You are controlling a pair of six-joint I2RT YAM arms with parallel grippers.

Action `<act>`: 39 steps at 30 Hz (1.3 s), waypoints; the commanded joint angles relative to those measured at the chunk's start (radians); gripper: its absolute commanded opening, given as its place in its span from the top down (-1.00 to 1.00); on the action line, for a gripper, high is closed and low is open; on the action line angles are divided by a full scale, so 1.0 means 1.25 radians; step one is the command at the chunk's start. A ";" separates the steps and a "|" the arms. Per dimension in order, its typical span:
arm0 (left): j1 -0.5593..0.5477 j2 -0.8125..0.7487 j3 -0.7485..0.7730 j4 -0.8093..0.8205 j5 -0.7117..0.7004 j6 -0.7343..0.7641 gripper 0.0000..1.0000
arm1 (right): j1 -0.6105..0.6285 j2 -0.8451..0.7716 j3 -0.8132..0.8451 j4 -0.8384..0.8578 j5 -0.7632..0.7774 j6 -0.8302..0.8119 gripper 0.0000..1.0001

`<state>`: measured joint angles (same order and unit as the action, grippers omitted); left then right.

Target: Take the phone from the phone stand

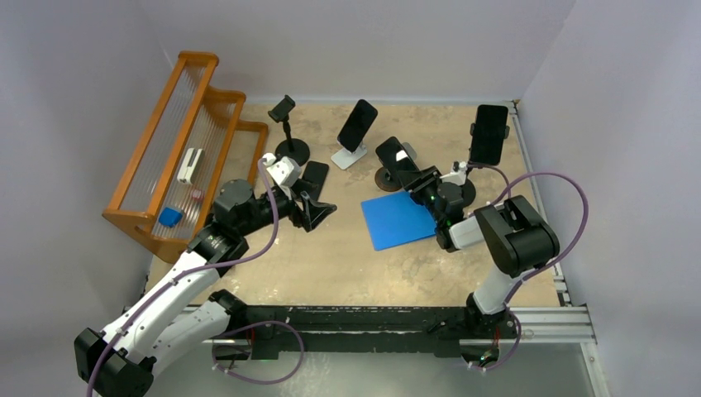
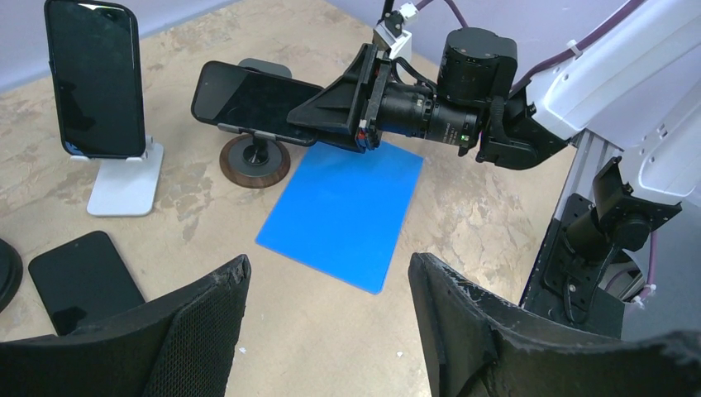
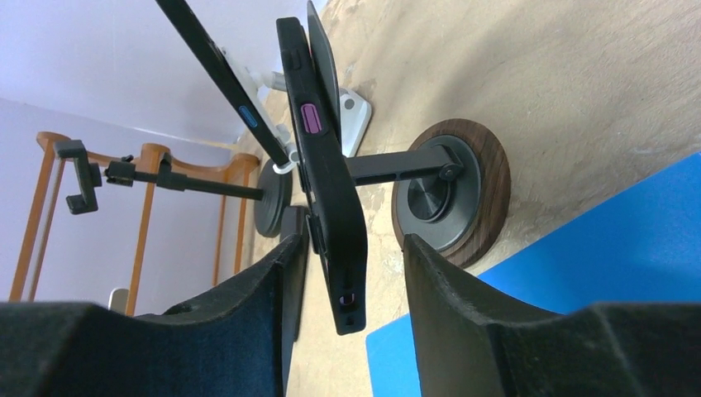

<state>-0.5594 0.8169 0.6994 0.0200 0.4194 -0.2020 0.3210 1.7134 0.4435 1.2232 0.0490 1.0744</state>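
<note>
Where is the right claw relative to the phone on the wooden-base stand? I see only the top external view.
Observer: Right wrist view: the phone stands edge-on between the open fingers of the right claw.
Operator: Do the fingers touch it?
Observer: A gap shows beside the finger on the picture's right; the other side I cannot tell.
Operator: Is the left claw holding anything?
Observer: No. Left wrist view: the left claw is open, with only the blue mat and table between its fingers.
</note>
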 commanded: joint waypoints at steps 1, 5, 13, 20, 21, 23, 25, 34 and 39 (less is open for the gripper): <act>-0.005 -0.004 0.038 0.027 0.002 -0.003 -0.37 | -0.007 0.005 0.019 0.078 -0.023 0.011 0.04; -0.004 -0.001 0.038 0.026 0.002 -0.002 -0.37 | -0.011 0.014 0.013 0.098 -0.035 0.013 0.13; -0.005 0.002 0.038 0.026 0.005 0.001 -0.37 | -0.016 0.036 0.005 0.147 -0.058 0.015 0.21; -0.005 0.003 0.039 0.026 0.006 0.001 -0.37 | -0.017 0.042 -0.014 0.182 -0.069 0.018 0.47; -0.005 0.003 0.039 0.027 0.007 0.001 -0.37 | -0.017 0.040 -0.017 0.188 -0.071 0.017 0.52; -0.005 0.003 0.039 0.027 0.008 0.000 -0.37 | -0.017 0.039 -0.026 0.201 -0.074 0.017 0.63; -0.005 0.002 0.040 0.027 0.009 0.000 -0.36 | -0.017 0.038 -0.033 0.213 -0.076 0.016 0.79; -0.005 0.002 0.038 0.027 0.009 -0.002 -0.36 | -0.027 0.045 -0.075 0.319 -0.105 0.028 1.00; -0.004 0.004 0.038 0.027 0.008 -0.002 -0.36 | -0.035 0.038 -0.094 0.376 -0.114 0.037 1.00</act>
<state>-0.5598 0.8227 0.7010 0.0200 0.4194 -0.2012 0.2852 1.7756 0.3347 1.5139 -0.0700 1.1007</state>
